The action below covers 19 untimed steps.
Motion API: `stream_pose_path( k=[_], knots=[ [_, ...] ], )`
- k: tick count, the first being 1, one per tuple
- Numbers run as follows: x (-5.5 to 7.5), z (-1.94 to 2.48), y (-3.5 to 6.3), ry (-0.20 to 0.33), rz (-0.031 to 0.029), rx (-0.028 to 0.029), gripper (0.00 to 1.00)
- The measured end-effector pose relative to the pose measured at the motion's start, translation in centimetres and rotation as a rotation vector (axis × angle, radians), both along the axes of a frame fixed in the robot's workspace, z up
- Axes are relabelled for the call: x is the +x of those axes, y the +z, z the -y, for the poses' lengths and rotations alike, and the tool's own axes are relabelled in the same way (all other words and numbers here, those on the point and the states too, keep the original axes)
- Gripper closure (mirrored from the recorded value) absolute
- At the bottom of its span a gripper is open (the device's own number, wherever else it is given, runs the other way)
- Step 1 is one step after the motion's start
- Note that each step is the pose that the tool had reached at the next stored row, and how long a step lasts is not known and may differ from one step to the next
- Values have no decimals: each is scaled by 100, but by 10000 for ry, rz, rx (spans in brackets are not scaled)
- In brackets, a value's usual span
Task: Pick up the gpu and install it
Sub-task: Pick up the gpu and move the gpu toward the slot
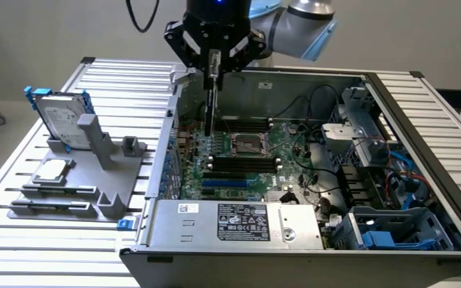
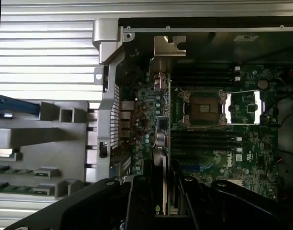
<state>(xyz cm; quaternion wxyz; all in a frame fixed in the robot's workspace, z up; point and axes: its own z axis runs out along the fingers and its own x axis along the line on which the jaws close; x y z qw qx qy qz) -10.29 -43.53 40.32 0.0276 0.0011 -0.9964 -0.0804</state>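
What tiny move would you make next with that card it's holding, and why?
Probably ease it straight down, slowly. The gripper has its jaws clamped on the gpu, which hangs upright above the motherboard inside the open computer case. It looks not yet seated, so a careful descent seems the safest move.

One gpu (image 1: 211, 105), one hard drive (image 1: 57, 120), one computer case (image 1: 295, 271)
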Motion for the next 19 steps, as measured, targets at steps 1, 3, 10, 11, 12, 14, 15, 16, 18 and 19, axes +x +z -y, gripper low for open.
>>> stream_pose_path(
  k=[1,3,10,11,12,14,15,16,18,19],
  knots=[
    [45,-14,-18,0,0,0,73],
    [136,-35,-55,0,1,1,73],
    [458,-49,-166,0,0,0,73],
    [503,-50,-177,0,0,0,73],
    [548,-51,-186,-1,0,1,73],
    [639,-51,-204,0,0,2,73],
    [684,-51,-214,-1,1,3,73],
    [728,-52,-222,0,1,2,73],
    [785,-53,-247,5,0,1,73],
    [794,-53,-252,6,-6,0,73]
  ],
)
